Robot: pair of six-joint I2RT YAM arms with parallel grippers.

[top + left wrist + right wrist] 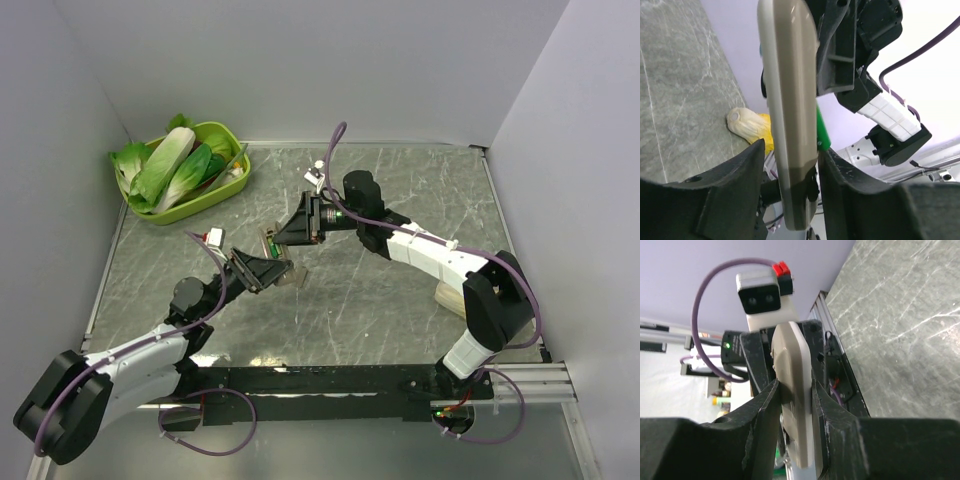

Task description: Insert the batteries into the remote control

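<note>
I am holding the remote control (790, 100) up off the table (400, 190), in the air between my two arms near the middle of the marbled surface. My right gripper (794, 387) is doing the pinching: both of its black fingers (765, 410) are pressing against the remote's front and back faces, and the pale side of the bar is facing that wrist camera. My left gripper (790, 152) is sitting around the other end of the bar with its jaws standing a little wider than the remote. A sliver of background is showing between one finger (740, 175) and the remote's edge, while the other finger is lying just beside or against it, and I cannot tell which. From the left wrist I am looking at the dull grey-brown narrow side of the remote, which is standing nearly upright. One green battery (822, 131) is showing as a thin stick along the remote's far edge, partly hidden behind it; I cannot tell whether it is sitting in the compartment. In the far left corner a green tray (237, 178) is holding leafy vegetables (170, 165), well apart from both grippers. A cream-white lump (447, 297) is lying on the table close beside my right arm
</note>
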